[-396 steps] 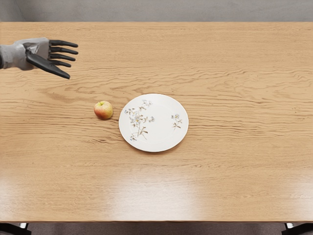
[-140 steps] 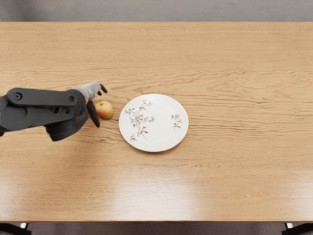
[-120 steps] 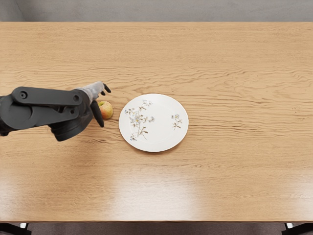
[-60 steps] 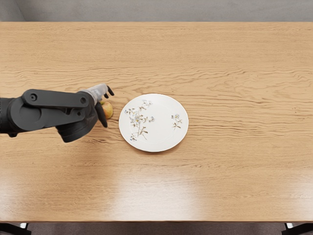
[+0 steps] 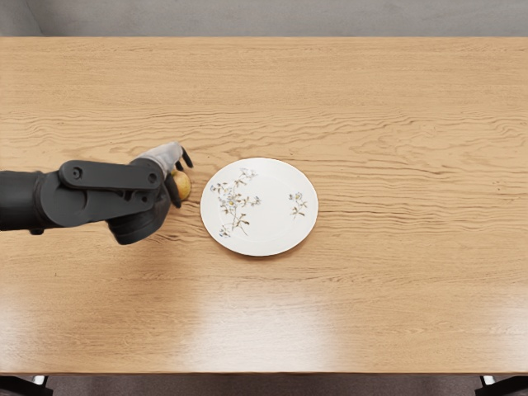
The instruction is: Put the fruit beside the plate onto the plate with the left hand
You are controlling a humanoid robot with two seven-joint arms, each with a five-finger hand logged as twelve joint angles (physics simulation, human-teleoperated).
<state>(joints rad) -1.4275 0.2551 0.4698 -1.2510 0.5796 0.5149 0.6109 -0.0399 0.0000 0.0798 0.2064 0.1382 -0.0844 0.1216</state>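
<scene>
A small red-yellow apple (image 5: 183,185) lies on the wooden table just left of the white flowered plate (image 5: 272,223). My left hand (image 5: 179,172) comes in from the left and sits over the apple, hiding most of it. The dark fingertips (image 5: 186,157) reach past its far side and the thumb (image 5: 174,190) lies along its near left side. The hand is spread around the fruit without closing on it. The apple still rests on the table. Nothing lies on the plate. The right arm does not show.
The table (image 5: 396,124) stretches wide to the right and behind the plate. Its front edge runs along the bottom of the view. My dark forearm (image 5: 49,200) lies low over the table's left part.
My left hand has come down from the far left and slid right onto the apple, covering more of it in each frame. Apple and plate have stayed put.
</scene>
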